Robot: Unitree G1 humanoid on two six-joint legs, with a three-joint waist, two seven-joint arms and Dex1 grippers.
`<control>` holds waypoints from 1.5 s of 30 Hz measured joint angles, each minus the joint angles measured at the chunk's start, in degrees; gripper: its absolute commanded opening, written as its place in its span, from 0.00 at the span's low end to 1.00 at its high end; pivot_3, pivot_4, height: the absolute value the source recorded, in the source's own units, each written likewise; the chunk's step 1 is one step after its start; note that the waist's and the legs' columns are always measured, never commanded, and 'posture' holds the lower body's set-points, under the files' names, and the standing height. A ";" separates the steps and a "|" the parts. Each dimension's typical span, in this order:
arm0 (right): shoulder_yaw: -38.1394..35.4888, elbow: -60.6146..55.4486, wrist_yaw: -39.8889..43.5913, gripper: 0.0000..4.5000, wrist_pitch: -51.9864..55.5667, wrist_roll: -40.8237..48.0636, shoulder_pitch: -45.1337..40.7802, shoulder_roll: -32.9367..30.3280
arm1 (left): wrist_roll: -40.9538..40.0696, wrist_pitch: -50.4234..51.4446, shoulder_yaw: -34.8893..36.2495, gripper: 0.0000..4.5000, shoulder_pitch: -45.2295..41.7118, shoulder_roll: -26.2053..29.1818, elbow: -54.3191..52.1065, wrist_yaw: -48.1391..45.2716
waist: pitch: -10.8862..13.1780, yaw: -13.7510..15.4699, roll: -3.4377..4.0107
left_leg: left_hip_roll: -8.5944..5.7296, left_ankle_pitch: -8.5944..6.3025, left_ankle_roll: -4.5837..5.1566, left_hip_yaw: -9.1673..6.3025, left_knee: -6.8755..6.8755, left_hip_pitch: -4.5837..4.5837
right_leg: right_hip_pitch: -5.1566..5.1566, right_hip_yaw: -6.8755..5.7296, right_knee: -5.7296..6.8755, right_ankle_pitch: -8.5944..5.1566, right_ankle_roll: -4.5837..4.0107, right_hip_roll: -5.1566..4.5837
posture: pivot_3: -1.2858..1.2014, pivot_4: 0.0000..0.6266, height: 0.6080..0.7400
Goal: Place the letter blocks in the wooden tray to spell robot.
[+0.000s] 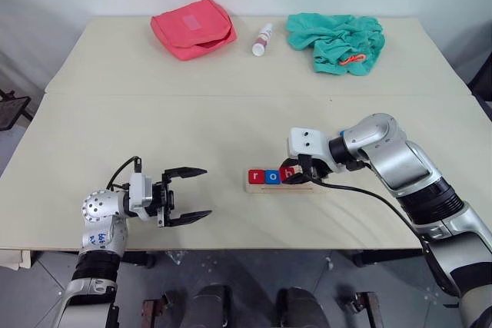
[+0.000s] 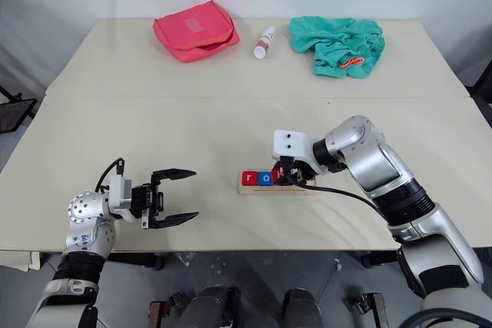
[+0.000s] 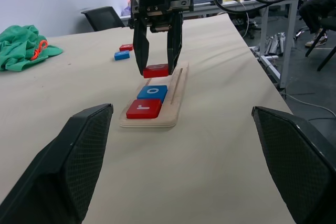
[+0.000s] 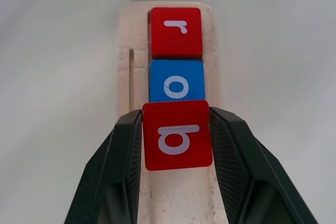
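The wooden tray (image 1: pixel 281 185) sits near the front edge of the table (image 1: pixel 231 120), a bit right of centre, w/ lots of bare tabletop around it on all sides. Far edge is where the clutter is: pink pouch (image 1: pixel 193 28), small white bottle (image 1: pixel 263 39) and a teal cloth (image 1: pixel 336 41), all well apart from the tray.

In the tray: red r block (image 4: pixel 176 32) at the left end, blue o block (image 4: pixel 176 80) touching it. Rest of the groove to the right looks open.

Right gripper (image 4: pixel 177 145) is clamped on the red b block (image 4: pixel 177 135), one finger on each side, and holds it just beside the o block, right over the tray. From the left wrist view the b looks slightly above the tray surface, but can't tell for sure if it's touching.

Two more blocks, a red one (image 3: pixel 126 47) and a blue one (image 3: pixel 122 55), lie loose on the table beyond the tray, near each other; letters too small to read.

Left gripper (image 1: pixel 187 194) hovers near the front edge, left of the tray, fingers spread wide, nothing in them.
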 measured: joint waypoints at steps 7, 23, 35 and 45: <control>0.29 0.05 -0.43 0.84 0.10 -0.91 0.02 0.00 | 0.04 -0.20 0.00 1.00 0.00 -0.05 0.00 0.11 | 0.00 0.00 0.00 | 0.00 0.00 0.00 0.00 0.00 0.00 | 0.00 0.00 0.00 0.00 0.00 0.00 | 0.52 0.24 1.00; -10.34 -8.14 -0.31 0.99 4.52 7.11 8.41 -6.71 | 0.15 -0.46 -0.20 1.00 -0.39 -0.67 0.29 0.13 | -0.01 0.44 -0.02 | -0.04 0.00 0.00 -0.08 0.02 -0.03 | 0.06 -0.04 -0.01 0.00 0.00 -0.02 | 0.52 0.24 1.00; -41.81 -5.43 -14.65 0.99 4.25 14.72 30.93 -9.97 | 0.18 -0.27 -0.16 1.00 -2.44 -0.64 2.72 -0.57 | -0.01 0.52 -0.02 | -0.02 0.00 0.00 0.06 -0.01 -0.03 | 0.05 -0.06 -0.03 0.00 0.00 -0.04 | 0.52 0.24 1.00; -47.72 6.98 -15.62 0.99 -5.58 16.19 34.25 -12.05 | 0.40 0.28 -0.88 1.00 -6.40 -1.01 5.71 -1.39 | -0.01 0.29 -0.02 | 0.01 0.00 0.01 0.13 -0.02 0.00 | 0.06 -0.05 -0.03 0.00 0.00 -0.03 | 0.52 0.24 1.00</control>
